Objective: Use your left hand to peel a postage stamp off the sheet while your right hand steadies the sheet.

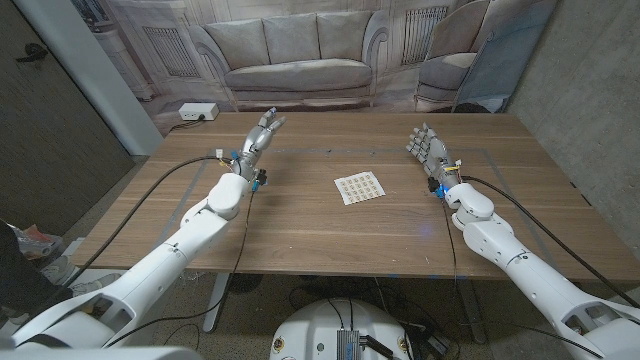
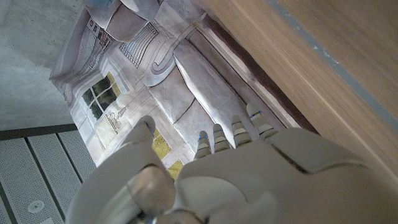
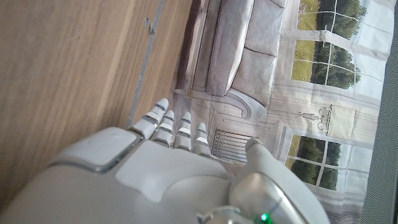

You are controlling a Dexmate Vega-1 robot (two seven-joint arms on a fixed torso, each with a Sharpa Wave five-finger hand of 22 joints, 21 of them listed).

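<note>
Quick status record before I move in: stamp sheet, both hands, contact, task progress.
stamp sheet: small sheet of stamps lying flat on the wooden table, near its middle
left hand: raised over the table to the sheet's left, fingers apart, holding nothing
right hand: raised to the sheet's right, fingers spread, holding nothing
contact: neither hand touches the sheet
progress: sheet not steadied, no stamp peeled yet
background: white power strip at the table's far left edge
</note>
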